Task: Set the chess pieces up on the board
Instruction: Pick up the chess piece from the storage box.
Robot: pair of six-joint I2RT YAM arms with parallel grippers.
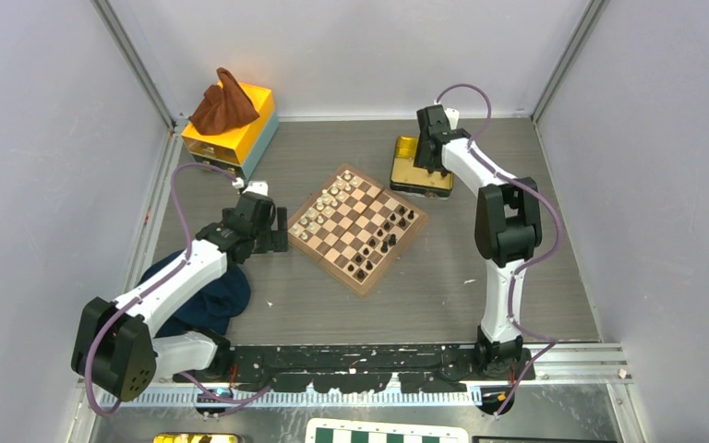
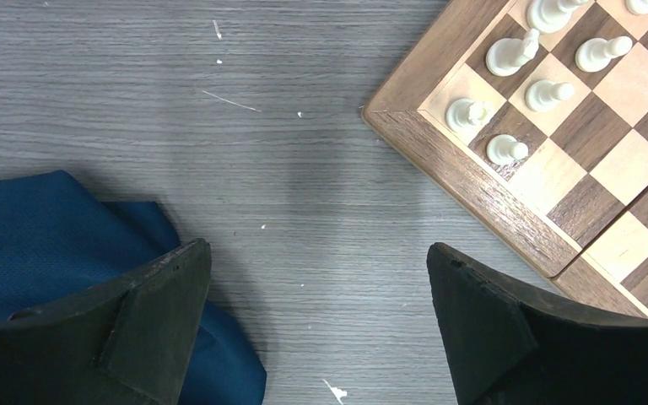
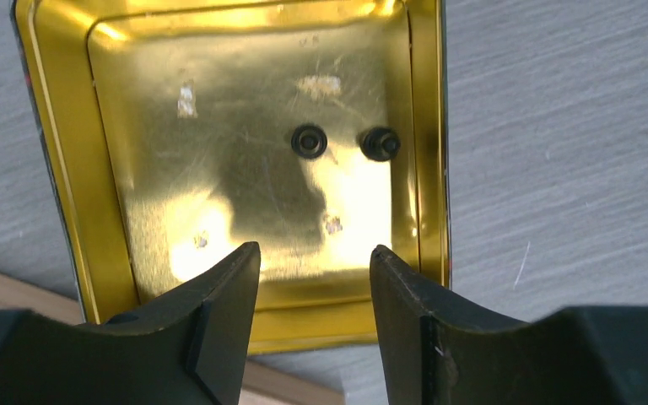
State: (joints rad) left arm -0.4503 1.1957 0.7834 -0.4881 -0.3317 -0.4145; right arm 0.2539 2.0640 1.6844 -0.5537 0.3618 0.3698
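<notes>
Top external view: the board (image 1: 358,231) sits turned like a diamond in the middle of the table (image 1: 443,295). Black pieces (image 1: 383,245) stand in a loose line along its 4 o'clock edge. Cream pieces (image 1: 321,208) fill the 10 o'clock edge, and the squares between the two groups are bare.

My right tool (image 1: 425,164) hangs over a gold tin (image 1: 406,155) at 1 o'clock from the board, and the tin lies just beside the board's rim. My left tool (image 1: 275,238) is at 9 o'clock, near the board's left corner but apart from it. A blue cloth (image 1: 208,295) lies under that forearm at 7 o'clock. A yellow box (image 1: 240,138) with a brown cloth (image 1: 224,103) on top stands well apart at 11 o'clock. I see bare table from the board's 6 o'clock corner to the arm bases, and at 3 o'clock as far as the right arm.

On the right wrist view the fingers (image 3: 219,312) are spread with nothing between them, their tips above the tin's near wall. Two black pieces (image 3: 309,140) lie on the tin floor, side by side and not touching. The right one is near the 3 o'clock wall, and the floor is open at 9 o'clock of the left one.

On the left wrist view the fingers are spread wide over bare table. The board's corner is at 1 o'clock and the cloth's edge is under the left finger.
</notes>
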